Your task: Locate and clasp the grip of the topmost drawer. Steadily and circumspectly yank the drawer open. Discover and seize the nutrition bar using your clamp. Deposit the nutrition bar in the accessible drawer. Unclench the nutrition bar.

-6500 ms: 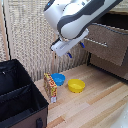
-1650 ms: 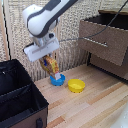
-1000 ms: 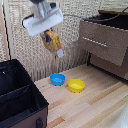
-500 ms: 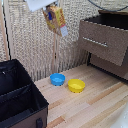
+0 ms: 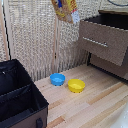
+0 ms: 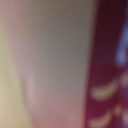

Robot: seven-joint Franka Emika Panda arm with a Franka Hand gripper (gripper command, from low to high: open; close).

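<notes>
The nutrition bar (image 5: 64,9), an orange-yellow packet with red and white print, hangs in the air at the upper edge of the exterior view, to the left of the dresser. My clamp itself is cut off above that edge, so only the packet it carries and a blue fingertip show. The wrist view is filled by a blurred close-up of dark red print with yellow marks (image 6: 108,70) beside a pale surface. The topmost drawer (image 5: 102,41) stands pulled out at the exterior view's right, with its dark inside (image 5: 113,20) exposed and its metal grip (image 5: 95,41) across the front.
A blue bowl (image 5: 57,79) and a yellow bowl (image 5: 76,85) sit on the wooden floor below the packet. A black fabric box (image 5: 19,100) fills the exterior view's lower left. A woven screen (image 5: 35,35) stands behind. The matching lower drawer (image 5: 113,67) is shut.
The packet has been lifted from beside the bowls and carried up and toward the exterior view's right. The arm has left the picture over its upper edge. The drawer stays open.
</notes>
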